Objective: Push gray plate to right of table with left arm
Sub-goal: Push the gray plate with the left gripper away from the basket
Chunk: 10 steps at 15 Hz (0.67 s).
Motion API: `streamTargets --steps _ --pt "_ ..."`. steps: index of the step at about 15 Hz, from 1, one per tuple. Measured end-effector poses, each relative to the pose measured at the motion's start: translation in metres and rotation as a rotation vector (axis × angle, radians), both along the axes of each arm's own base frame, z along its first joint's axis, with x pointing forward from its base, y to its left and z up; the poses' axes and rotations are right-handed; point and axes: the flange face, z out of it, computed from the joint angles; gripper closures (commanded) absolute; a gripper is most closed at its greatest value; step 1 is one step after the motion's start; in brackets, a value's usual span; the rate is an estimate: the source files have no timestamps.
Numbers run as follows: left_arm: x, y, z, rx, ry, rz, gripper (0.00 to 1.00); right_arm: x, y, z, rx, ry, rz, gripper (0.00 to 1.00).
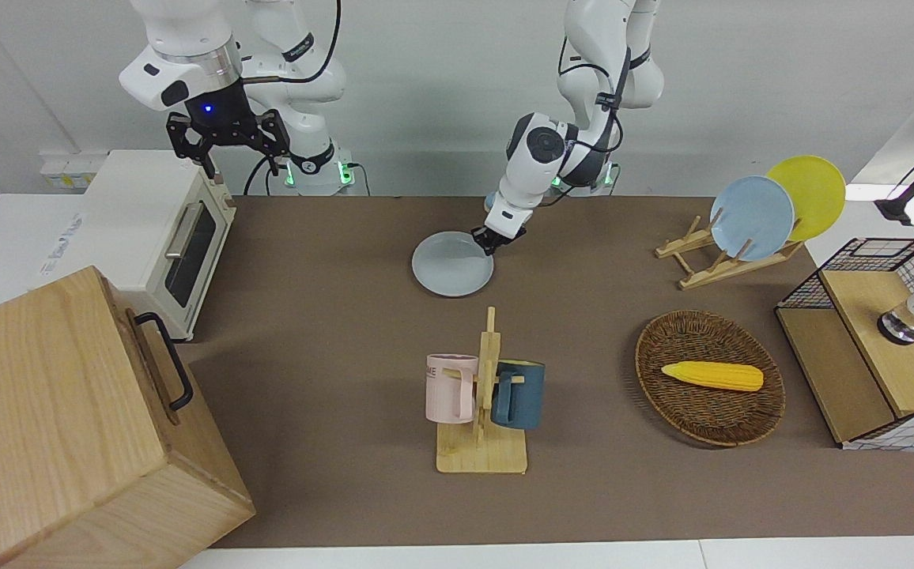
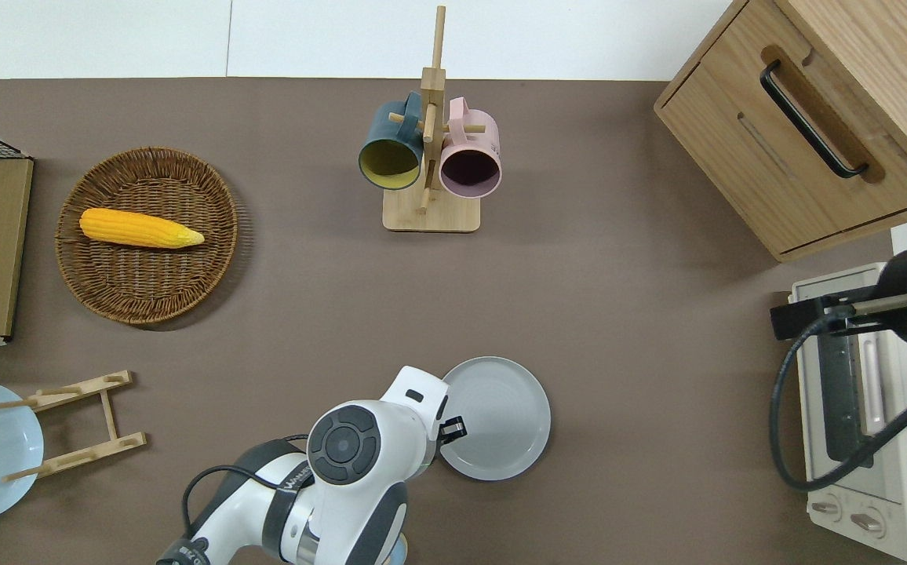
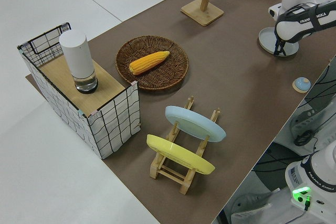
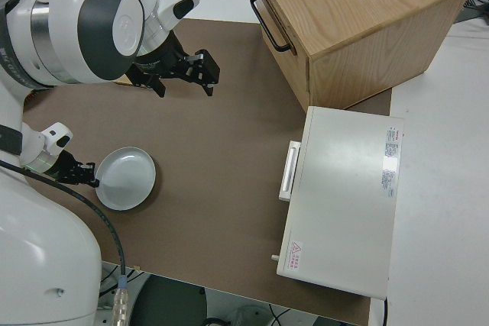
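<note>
On the matte brown table (image 2: 626, 298), nearer the robots than the wooden mug rack (image 2: 430, 157), the round, shallow gray plate (image 2: 497, 420) lies flat with the left gripper (image 2: 449, 431), fingers closed on its raised rim, moving it along; the right arm is parked.

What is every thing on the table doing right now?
gray plate: flat on the table, left gripper at its rim
blue plate: standing in rack
yellow plate: standing in rack
mugs: hanging on stand
corn: lying in basket
right arm: parked
</note>
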Motion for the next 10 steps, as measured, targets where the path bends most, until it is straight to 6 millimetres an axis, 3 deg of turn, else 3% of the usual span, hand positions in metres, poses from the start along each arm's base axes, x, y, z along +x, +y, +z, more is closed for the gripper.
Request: streamTargets --steps 10 --pt "-0.002 -0.041 -0.001 -0.036 0.0 0.04 1.0 0.0 0.0 0.0 0.0 0.0 0.0 0.005"
